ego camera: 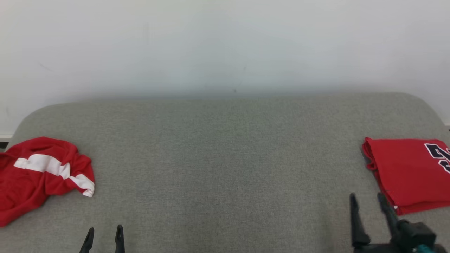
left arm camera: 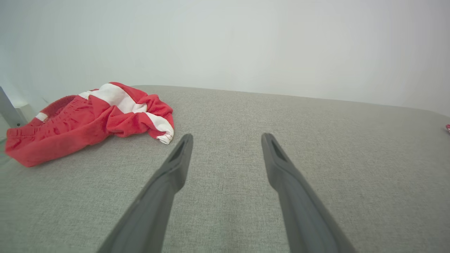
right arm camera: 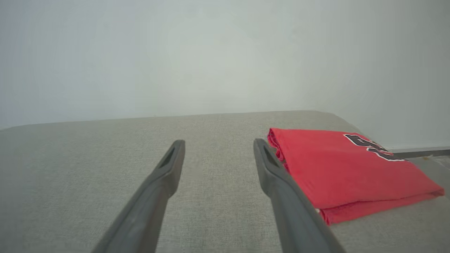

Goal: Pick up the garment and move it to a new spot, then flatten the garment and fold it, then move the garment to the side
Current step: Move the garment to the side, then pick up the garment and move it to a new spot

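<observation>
At the near edge of the worktop point(ego camera: 225, 158) both hands stand wide and empty: the left hand point(ego camera: 105, 229) towards the near left corner, the right hand point(ego camera: 367, 196) towards the near right. The pick-up looks not yet begun. The crumpled red-and-white garment point(ego camera: 42, 175) lies against the left edge, beyond the left hand and apart from it; that hand would need to reach left and close on a raised fold. A folded red garment point(ego camera: 404, 172) rests at the right edge, just beside the right hand
</observation>
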Available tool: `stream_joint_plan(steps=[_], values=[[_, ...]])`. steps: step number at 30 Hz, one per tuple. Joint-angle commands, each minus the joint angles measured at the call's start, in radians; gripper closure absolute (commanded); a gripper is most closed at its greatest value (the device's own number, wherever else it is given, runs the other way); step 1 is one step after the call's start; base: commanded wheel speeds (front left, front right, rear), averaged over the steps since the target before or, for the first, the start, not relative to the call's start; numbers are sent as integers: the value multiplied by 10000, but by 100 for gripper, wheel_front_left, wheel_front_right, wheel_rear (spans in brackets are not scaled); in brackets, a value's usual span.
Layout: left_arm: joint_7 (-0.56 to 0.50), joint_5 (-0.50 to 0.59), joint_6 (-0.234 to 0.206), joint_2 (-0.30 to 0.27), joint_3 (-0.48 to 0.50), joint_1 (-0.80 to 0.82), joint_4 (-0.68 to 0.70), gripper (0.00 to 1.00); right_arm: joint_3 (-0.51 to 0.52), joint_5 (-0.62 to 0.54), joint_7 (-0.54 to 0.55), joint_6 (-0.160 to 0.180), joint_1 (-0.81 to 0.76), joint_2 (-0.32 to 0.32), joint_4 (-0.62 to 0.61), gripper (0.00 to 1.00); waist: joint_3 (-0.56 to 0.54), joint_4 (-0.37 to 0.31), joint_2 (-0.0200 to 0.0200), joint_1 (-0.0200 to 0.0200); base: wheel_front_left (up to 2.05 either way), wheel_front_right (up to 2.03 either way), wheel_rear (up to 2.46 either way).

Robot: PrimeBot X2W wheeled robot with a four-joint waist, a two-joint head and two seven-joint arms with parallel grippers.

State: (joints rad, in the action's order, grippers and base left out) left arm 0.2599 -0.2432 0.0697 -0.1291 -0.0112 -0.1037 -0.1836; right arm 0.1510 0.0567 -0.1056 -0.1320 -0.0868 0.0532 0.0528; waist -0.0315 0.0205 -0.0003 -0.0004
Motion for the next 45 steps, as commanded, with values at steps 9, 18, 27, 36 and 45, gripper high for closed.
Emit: stream_joint_plan(steps=[9, 18, 27, 36, 45], values=[[60, 229, 259, 333, 473, -381, -149, 0, -1067, 395, -213, 23, -47, -37, 905, 0, -598, 161, 3, 4, 0, 0, 0], [61, 505, 459, 479, 599, -346, -51, 0, -775, 268, -371, 23, -13, -40, 1004, 0, -688, 111, 3, 4, 0, 0, 0], [62, 632, 522, 546, 648, -333, 54, 0, -680, 351, -453, 23, -19, -39, 1058, 0, -676, 63, 3, 4, 0, 0, 0], [62, 669, 589, 566, 721, -256, -5, 0, -609, 311, -622, 23, 40, -40, 1041, 0, -568, 54, 3, 4, 0, 0, 0], [61, 780, 618, 512, 776, -176, 48, 0, -556, 420, -710, 23, -84, -41, 1071, 0, -547, 688, 3, 4, 0, 0, 0]])
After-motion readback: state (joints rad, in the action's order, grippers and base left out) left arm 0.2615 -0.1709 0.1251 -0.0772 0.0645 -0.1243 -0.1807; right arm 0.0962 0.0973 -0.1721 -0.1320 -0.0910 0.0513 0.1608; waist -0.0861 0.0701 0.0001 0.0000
